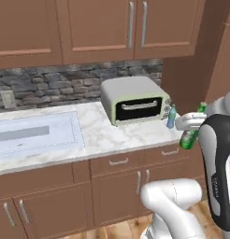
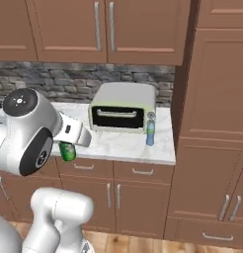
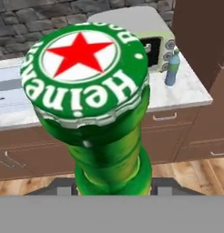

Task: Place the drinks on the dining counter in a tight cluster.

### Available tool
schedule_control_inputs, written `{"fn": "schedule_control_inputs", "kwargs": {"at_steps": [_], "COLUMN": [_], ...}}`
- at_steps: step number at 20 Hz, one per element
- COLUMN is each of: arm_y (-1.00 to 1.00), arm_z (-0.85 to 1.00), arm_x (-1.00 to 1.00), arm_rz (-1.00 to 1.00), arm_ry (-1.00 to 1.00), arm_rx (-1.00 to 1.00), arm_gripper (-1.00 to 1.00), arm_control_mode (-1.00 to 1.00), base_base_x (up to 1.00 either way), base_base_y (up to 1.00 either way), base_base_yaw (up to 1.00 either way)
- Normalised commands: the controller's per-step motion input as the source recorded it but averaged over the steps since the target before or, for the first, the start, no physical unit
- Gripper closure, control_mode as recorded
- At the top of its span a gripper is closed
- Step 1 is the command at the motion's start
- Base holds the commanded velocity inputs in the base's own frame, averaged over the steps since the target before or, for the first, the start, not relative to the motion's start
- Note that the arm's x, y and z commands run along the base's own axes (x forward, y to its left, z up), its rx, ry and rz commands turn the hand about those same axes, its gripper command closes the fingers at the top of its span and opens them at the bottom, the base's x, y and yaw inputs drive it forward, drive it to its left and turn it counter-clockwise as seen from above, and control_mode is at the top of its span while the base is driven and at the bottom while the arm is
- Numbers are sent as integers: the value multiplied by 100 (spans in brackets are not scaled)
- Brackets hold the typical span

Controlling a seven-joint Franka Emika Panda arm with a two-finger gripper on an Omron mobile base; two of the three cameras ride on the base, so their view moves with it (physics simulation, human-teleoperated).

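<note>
My gripper (image 1: 190, 124) is shut on the slim green bottle (image 1: 187, 139), which hangs tilted in the air just off the front right corner of the marble worktop (image 1: 112, 135). In the hand view the green bottle (image 3: 109, 136) stands right in front of the camera, showing its red-star cap. From the right base view the green bottle (image 2: 67, 151) pokes out below my hand (image 2: 71, 132). A small pale-blue bottle (image 1: 171, 116) (image 2: 150, 132) (image 3: 172, 68) stands upright on the worktop beside the toaster oven's right end. The dining counter is out of view.
A pale green toaster oven (image 1: 134, 100) sits on the worktop's right part, and a sink (image 1: 35, 133) is sunk into its left part. Brown wall cabinets (image 1: 98, 28) hang above, a tall brown cabinet (image 2: 217, 123) closes the right side, and drawers (image 1: 119, 161) lie below.
</note>
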Motion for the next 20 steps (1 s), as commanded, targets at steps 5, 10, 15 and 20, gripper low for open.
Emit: {"fn": "schedule_control_inputs", "kwargs": {"at_steps": [5, 10, 15, 20], "arm_y": [0, 0, 0, 0], "arm_z": [0, 0, 0, 0], "arm_x": [0, 0, 0, 0], "arm_rz": [0, 0, 0, 0], "arm_ry": [0, 0, 0, 0], "arm_rx": [0, 0, 0, 0], "arm_gripper": [100, 100, 100, 100], "arm_control_mode": [100, 100, 100, 100], "base_base_x": [0, 0, 4, 71], "base_base_y": [81, 31, 18, 0], "base_base_yaw": [88, 100, 100, 84]}}
